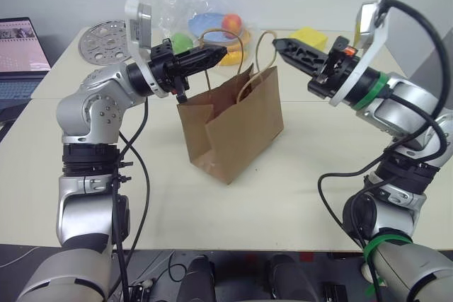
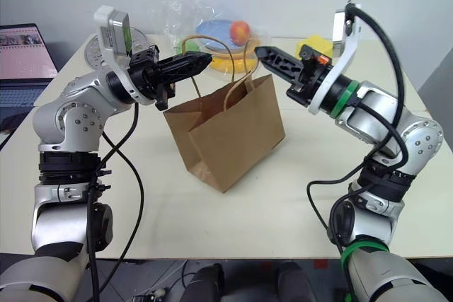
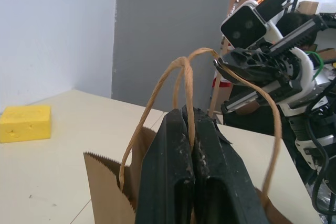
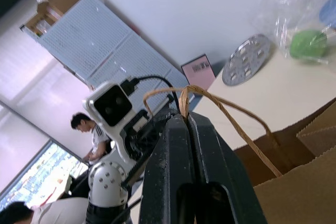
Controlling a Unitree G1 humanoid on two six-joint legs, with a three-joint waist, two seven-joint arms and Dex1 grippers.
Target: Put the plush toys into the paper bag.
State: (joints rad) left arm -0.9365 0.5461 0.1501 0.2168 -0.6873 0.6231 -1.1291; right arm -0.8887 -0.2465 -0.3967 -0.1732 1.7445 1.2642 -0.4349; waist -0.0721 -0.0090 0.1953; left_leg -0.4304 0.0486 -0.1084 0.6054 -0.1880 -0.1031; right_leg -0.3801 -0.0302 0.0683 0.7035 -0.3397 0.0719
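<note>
Two grippers, one brown paper bag (image 1: 230,129) held upright by its handles.
Left gripper (image 1: 218,53) and right gripper (image 1: 277,44) are each clamped shut on a twisted loop handle, arms raised level.

Right gripper (image 4: 184,121) fingers pressed together, pinching a twisted paper handle (image 4: 231,114) of the paper bag (image 4: 294,182). Left gripper (image 4: 152,145) beyond, its white camera block above it. Perforated metal disc (image 4: 245,60) and green fruit in clear plastic (image 4: 308,43) on table (image 4: 273,90). Two people in the background.
</note>
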